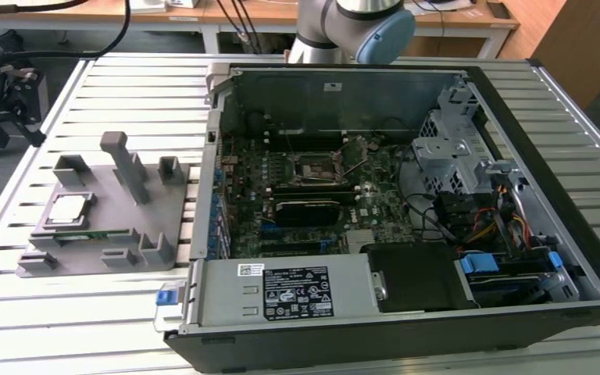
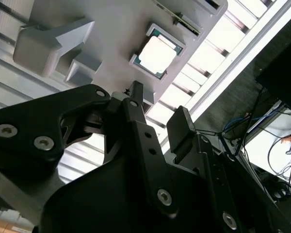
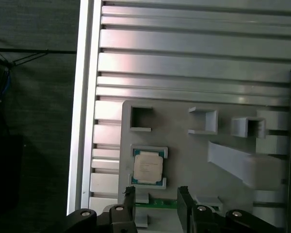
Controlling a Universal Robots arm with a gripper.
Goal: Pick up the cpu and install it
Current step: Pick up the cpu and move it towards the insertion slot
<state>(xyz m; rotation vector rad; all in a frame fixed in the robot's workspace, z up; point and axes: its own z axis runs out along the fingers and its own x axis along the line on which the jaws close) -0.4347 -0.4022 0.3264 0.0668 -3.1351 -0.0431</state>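
The cpu [image 1: 71, 209], a small square chip with a pale shiny top, lies flat in a recess of a grey holder block [image 1: 133, 223] on the slatted table, at the exterior view's left. Both wrist views look down on the cpu [image 3: 148, 166] [image 2: 156, 52] in its recess. My gripper [image 3: 156, 194] [image 2: 157, 104] hangs well above the block, open, with nothing between its black fingers. One finger [image 3: 130, 193] and the other finger [image 3: 183, 193] stand apart, well clear of the chip. The square socket [image 1: 316, 166] sits on the motherboard inside the open case.
The open computer case [image 1: 550, 234] fills the exterior view's middle and right, with a drive cage, cables and a power supply [image 1: 290, 291]. A green memory stick [image 3: 157, 203] lies in the block beside the cpu. Upright grey posts [image 1: 123, 156] rise from the block. The table edge [image 3: 85, 121] runs close to the block.
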